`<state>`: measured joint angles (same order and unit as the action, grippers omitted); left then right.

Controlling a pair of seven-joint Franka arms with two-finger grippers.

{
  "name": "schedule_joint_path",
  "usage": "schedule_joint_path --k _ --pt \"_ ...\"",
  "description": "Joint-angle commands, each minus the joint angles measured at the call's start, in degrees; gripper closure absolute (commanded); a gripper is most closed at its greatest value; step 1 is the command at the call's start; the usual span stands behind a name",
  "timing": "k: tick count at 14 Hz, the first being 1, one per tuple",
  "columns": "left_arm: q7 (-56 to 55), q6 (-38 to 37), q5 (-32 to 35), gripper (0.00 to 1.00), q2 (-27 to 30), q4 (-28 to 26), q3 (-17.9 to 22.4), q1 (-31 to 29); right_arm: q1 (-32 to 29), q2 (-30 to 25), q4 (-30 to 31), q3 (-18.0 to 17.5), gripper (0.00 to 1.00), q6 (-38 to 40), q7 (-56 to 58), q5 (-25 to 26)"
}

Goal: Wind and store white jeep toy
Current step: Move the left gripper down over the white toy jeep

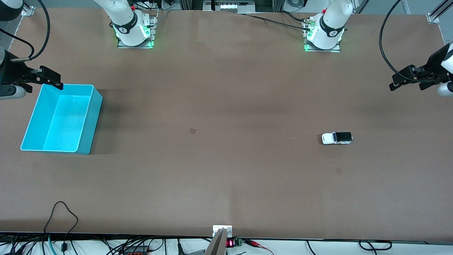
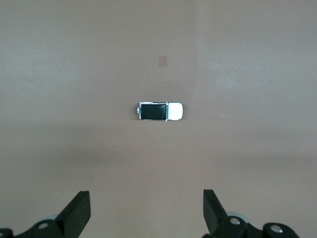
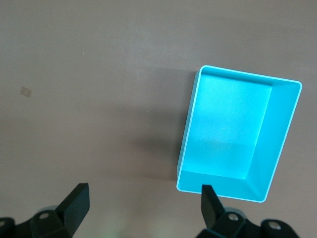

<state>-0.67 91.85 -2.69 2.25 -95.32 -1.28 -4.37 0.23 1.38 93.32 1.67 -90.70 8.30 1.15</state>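
On the table: white jeep toy (image 1: 337, 138) untouched, turquoise bin (image 1: 88, 124) well apart.
My left gripper (image 1: 398, 84) and right gripper (image 1: 53, 82) both wait, jaws wide open, holding nothing.

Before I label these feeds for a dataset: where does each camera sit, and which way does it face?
Front view: high across the table, facing both arm bases; shows left gripper, right gripper.
Left wrist view: looks down on the white jeep toy, open jaws showing.
Right wrist view: looks down on the turquoise bin, open jaws showing.
Shared: front view also shows jeep and bin.
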Motion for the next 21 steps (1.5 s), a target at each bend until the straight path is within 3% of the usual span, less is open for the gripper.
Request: schedule_joint_path --k 1,6,14,21 --pt "-0.64 -0.8 1.2 0.0 1.61 -0.74 -0.13 -0.11 0.03 -0.42 0.11 0.0 0.0 0.61 -0.83 0.34" --pt "0.23 -0.62 1.29 0.0 0.22 -0.22 -0.13 -0.11 0.03 -0.42 0.11 0.0 0.0 0.61 -0.83 0.26" --pt "1.28 -0.18 1.11 0.0 -9.98 -0.74 -0.21 0.41 0.03 -0.33 0.11 0.0 0.0 0.61 -0.83 0.26" --pt "18.74 9.82 1.55 0.0 -17.97 -5.84 -0.3 0.85 0.29 2.57 -0.16 0.0 0.0 0.61 0.49 0.26"
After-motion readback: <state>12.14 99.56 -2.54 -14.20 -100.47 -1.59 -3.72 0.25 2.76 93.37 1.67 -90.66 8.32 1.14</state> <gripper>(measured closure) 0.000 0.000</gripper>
